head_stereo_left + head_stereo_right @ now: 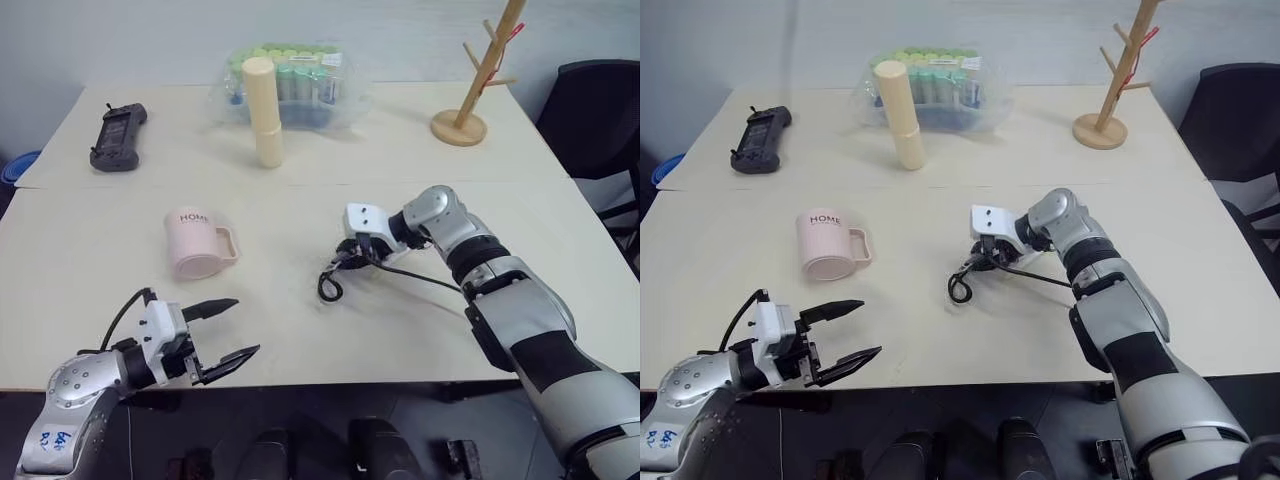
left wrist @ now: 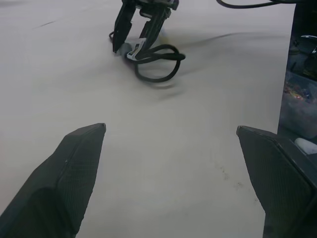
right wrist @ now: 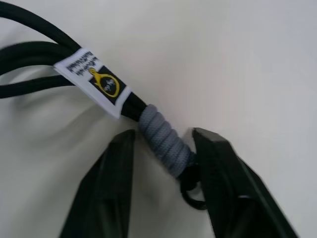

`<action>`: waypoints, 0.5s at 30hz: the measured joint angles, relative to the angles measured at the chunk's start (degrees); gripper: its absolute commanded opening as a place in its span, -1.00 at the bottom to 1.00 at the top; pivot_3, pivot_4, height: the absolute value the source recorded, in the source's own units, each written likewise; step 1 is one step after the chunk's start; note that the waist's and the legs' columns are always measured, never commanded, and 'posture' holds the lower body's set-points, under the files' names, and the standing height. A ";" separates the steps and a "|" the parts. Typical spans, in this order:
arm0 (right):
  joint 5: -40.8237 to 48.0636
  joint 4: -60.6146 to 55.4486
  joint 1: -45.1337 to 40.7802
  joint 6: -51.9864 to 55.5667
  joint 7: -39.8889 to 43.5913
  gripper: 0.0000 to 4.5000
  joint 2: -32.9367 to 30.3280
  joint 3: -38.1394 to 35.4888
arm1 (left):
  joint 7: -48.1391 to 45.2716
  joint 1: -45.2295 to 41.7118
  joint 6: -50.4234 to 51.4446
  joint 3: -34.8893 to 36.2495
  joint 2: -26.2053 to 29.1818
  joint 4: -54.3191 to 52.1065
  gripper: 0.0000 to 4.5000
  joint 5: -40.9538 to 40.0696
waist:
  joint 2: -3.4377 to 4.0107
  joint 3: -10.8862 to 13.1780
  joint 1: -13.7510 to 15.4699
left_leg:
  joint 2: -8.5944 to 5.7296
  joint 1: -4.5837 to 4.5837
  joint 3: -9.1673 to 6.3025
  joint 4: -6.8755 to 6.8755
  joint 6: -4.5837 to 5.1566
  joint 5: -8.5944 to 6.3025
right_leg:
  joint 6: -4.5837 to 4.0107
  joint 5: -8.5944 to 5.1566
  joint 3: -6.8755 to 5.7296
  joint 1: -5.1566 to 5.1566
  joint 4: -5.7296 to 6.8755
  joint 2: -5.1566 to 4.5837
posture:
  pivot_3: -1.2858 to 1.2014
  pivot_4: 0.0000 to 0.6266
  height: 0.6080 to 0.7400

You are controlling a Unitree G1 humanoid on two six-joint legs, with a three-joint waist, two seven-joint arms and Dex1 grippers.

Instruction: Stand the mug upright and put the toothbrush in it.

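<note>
Your left pincer [image 1: 228, 329] hangs at the near edge of the counter [image 1: 300, 330], its two black fingers spread wide with nothing between them. Just beyond it, the pale pink mug [image 1: 200, 242] sits on the counter with "HOME" facing you, its handle toward the right and its closed base on the near side; it lies tipped. Off to the right, at mid-counter, your right pincer [image 1: 350, 255] is angled down onto a black looped cord [image 1: 330, 285]. In the right wrist view its fingers [image 3: 116, 168] are drawn in on either side of the cord's grey wrapped section [image 3: 166, 144], beside a white label [image 3: 94, 82]. No toothbrush can be made out there. Farther back stand a tall cream cylinder [image 1: 264, 110], a clear bag of bottles [image 1: 300, 80], a black handheld controller [image 1: 118, 135] and a wooden rack [image 1: 480, 75].
</note>
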 measured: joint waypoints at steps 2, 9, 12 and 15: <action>0.33 -0.06 0.28 0.26 2.02 -0.89 -0.12 -0.51 | -0.16 -0.94 -0.67 -0.28 -0.02 1.11 1.00 0.45 | 0.00 0.00 0.00 | 0.00 -0.01 0.00 0.00 0.00 0.00 | 0.00 0.00 -0.01 0.00 0.00 0.00 | 0.03 -0.52 1.00; 14.99 -17.88 9.86 9.46 9.02 -0.99 -5.68 -13.74 | -1.32 -3.53 -2.02 -2.27 -0.55 3.42 1.00 0.71 | 0.06 0.04 0.78 | 0.01 -0.10 -0.05 0.02 0.01 -0.01 | 0.00 0.00 -0.04 -0.04 -0.04 -0.01 | 0.03 -0.52 1.00; 23.27 -35.31 17.22 22.29 8.83 -0.99 -12.67 -19.76 | -2.10 -3.94 -2.21 -2.88 -0.77 3.53 1.00 0.50 | 0.08 0.05 1.60 | 0.02 -0.13 -0.13 0.01 0.01 -0.02 | 0.00 0.00 -0.08 -0.04 -0.07 -0.02 | 0.03 -0.52 1.00; 27.45 -50.43 29.27 36.45 4.42 -0.99 -25.49 -27.44 | -3.31 -4.87 -1.50 -3.74 -1.27 3.55 1.00 -0.71 | 0.12 0.07 3.77 | -0.03 -0.29 -0.25 0.11 0.09 -0.07 | 0.00 0.00 -0.14 0.03 -0.54 -0.08 | 0.03 -0.52 1.00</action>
